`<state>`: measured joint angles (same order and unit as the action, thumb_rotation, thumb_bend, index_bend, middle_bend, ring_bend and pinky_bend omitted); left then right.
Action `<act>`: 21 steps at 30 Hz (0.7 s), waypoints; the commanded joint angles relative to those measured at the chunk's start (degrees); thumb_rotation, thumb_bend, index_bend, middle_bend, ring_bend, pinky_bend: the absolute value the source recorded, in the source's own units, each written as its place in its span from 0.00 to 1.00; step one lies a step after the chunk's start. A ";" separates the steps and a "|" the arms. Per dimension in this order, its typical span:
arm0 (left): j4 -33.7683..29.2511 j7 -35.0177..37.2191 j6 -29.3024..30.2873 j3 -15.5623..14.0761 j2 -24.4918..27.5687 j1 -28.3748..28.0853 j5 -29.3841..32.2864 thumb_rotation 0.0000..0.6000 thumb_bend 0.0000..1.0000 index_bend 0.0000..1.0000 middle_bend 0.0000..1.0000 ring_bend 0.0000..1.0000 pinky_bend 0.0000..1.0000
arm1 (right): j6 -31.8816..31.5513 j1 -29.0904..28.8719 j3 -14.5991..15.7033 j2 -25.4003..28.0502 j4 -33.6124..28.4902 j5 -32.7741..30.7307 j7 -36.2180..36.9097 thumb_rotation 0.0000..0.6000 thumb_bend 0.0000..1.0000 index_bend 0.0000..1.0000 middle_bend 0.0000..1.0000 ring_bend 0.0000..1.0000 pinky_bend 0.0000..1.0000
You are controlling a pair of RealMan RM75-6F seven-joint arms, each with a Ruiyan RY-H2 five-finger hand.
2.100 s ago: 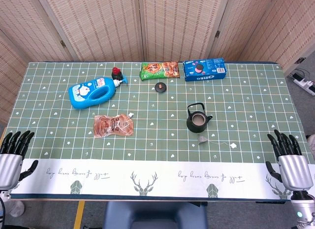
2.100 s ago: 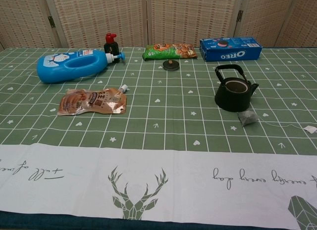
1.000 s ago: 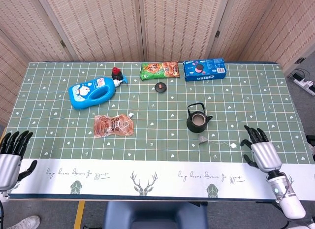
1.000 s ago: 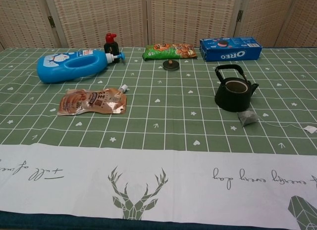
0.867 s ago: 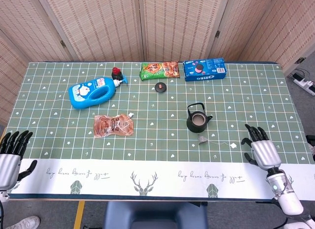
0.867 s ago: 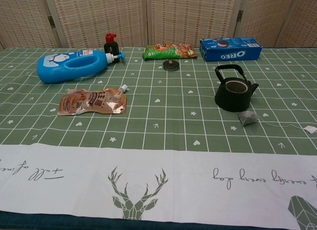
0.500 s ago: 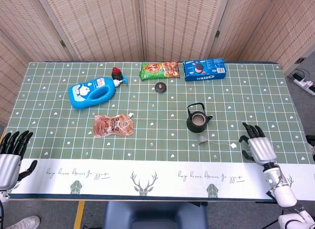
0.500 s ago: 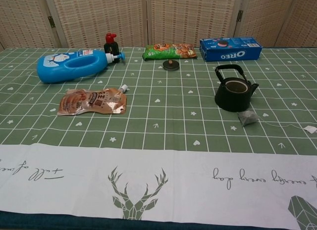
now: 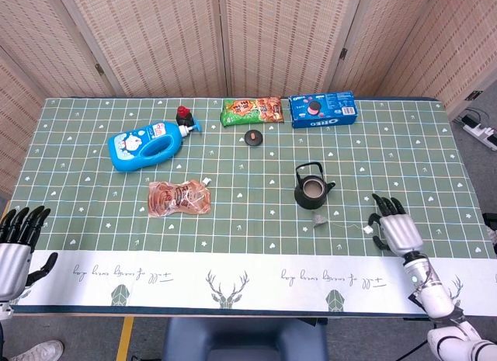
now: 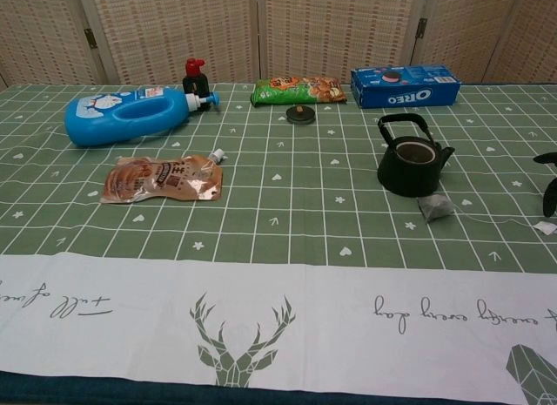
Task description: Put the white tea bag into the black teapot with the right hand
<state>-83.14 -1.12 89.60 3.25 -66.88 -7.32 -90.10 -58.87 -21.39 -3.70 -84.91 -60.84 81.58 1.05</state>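
Note:
The black teapot [image 9: 313, 189] stands lidless right of the table's middle, also seen in the chest view [image 10: 412, 161]. The white tea bag [image 9: 321, 219] lies just in front of the pot, and its thin string runs right to a small paper tag [image 9: 366, 230]. In the chest view the tea bag [image 10: 434, 208] and tag [image 10: 546, 227] show the same layout. My right hand [image 9: 392, 230] hovers open with fingers spread just right of the tag; only its dark fingertips [image 10: 550, 183] show in the chest view. My left hand [image 9: 17, 244] stays open at the near left corner.
The teapot lid [image 9: 253, 137] sits behind the pot. A blue detergent bottle [image 9: 147, 146] and a brown pouch [image 9: 179, 197] lie at the left. A green snack bag [image 9: 251, 111] and a blue Oreo box [image 9: 322, 109] line the far edge.
My right hand has moved left and forward from the table's near right edge to beside the tea bag's tag, entering the chest view. Nothing else has moved.

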 commanded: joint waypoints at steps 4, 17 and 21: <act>0.05 0.30 0.03 0.06 0.08 0.02 0.09 1.00 0.31 0.00 0.03 0.02 0.01 | 1.49 -0.97 -0.27 -0.20 0.17 -0.95 -1.01 1.00 0.38 0.42 0.00 0.00 0.00; 0.00 0.71 0.36 0.01 0.24 0.16 -0.17 1.00 0.31 0.00 0.03 0.02 0.01 | 3.01 -2.27 -0.19 -1.01 0.19 -2.05 -2.35 1.00 0.38 0.43 0.00 0.00 0.00; -0.02 0.98 0.41 0.11 0.32 0.21 0.00 1.00 0.31 0.00 0.03 0.02 0.01 | 3.32 -2.48 -0.07 -1.36 0.56 -2.33 -2.66 1.00 0.38 0.44 0.00 0.00 0.00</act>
<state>-83.16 -0.13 90.01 3.36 -66.56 -7.10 -90.10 -55.57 -23.85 -3.78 -86.25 -60.29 79.26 -1.59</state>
